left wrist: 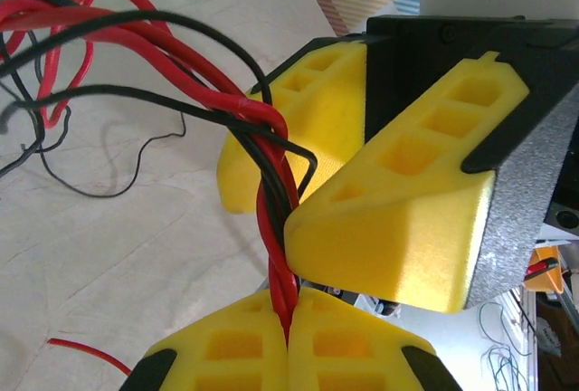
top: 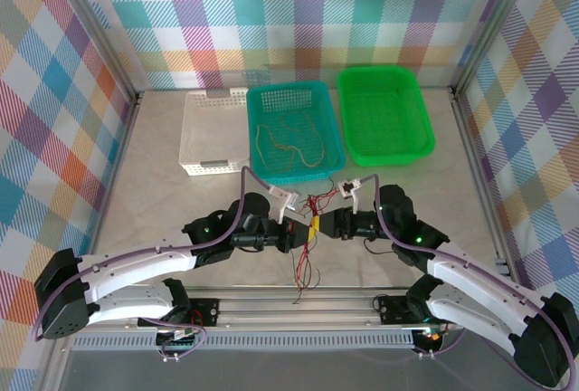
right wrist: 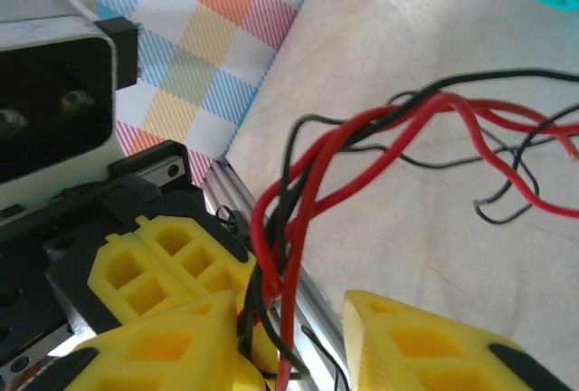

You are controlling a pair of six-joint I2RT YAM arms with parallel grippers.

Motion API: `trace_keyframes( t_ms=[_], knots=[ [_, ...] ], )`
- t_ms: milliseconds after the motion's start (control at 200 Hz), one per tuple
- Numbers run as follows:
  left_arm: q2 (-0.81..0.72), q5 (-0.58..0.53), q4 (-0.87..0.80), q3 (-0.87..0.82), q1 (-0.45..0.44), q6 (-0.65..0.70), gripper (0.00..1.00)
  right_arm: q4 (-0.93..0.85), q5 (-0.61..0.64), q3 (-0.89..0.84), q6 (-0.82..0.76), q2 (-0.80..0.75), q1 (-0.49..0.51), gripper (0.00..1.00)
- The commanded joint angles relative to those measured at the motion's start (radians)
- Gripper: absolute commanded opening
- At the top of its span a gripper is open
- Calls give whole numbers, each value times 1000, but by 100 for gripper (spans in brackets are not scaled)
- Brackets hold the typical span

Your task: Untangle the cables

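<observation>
Pinching the cables (left wrist: 271, 187) between fingers pressed tight together, the left gripper (left wrist: 289, 323) holds a red-and-black twist well above the table (top: 163, 192), near the middle of its near edge. The right gripper (right wrist: 294, 309) faces it from the right, almost touching. Its jaws stand apart astride the same twist, with the wires lying against one finger and clear of the other, so nothing is pinched there yet.

The risk, as I judge it, is that both tools sit on one short stretch of a twisted bundle. If the right one shuts on all the strands and pulls, the twist would likely tighten rather than open. Taking red and black together would gain nothing. Loose ends trail toward the near rail (top: 253, 305) and could snag there, jerking the bundle out of the left grip.

Far from the arms stand three baskets. The teal basket (top: 289, 89), in the middle, holds a few thin brownish wires (top: 280, 145) lying loose. The white basket (top: 194, 128) on the left and the green basket (top: 384, 115) on the right show no wire inside.
</observation>
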Motion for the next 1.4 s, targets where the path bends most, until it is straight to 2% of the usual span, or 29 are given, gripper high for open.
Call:
trace_keyframes(
  t_ms=[0,50,130,260,435,600,775,885,1090,1395],
  knots=[
    [-40,-7,77,22,-7,-19,0,68,16,-17,3,2,6,29],
    [-38,-4,84,18,-7,-25,0,86,13,-12,9,10,11,20],
    [-43,-8,75,20,-7,-27,0,54,19,13,-6,19,20,0],
    [-105,-55,-16,42,-7,9,0,-85,102,46,-49,-41,20,0],
    [-235,-149,-219,74,0,79,0,-311,254,101,-123,-154,19,0],
    [-324,-189,-371,93,22,115,0,-479,356,175,-174,-160,10,0],
    [-366,-292,-576,161,58,167,0,-694,573,272,-176,-165,-36,0],
    [-367,-370,-724,229,90,185,0,-783,607,324,-179,-172,-100,0],
    [-372,-471,-882,305,133,200,0,-925,694,413,-178,-160,-163,0],
    [-360,-523,-973,338,172,236,0,-1056,809,514,-209,-163,-190,0]
  ],
)
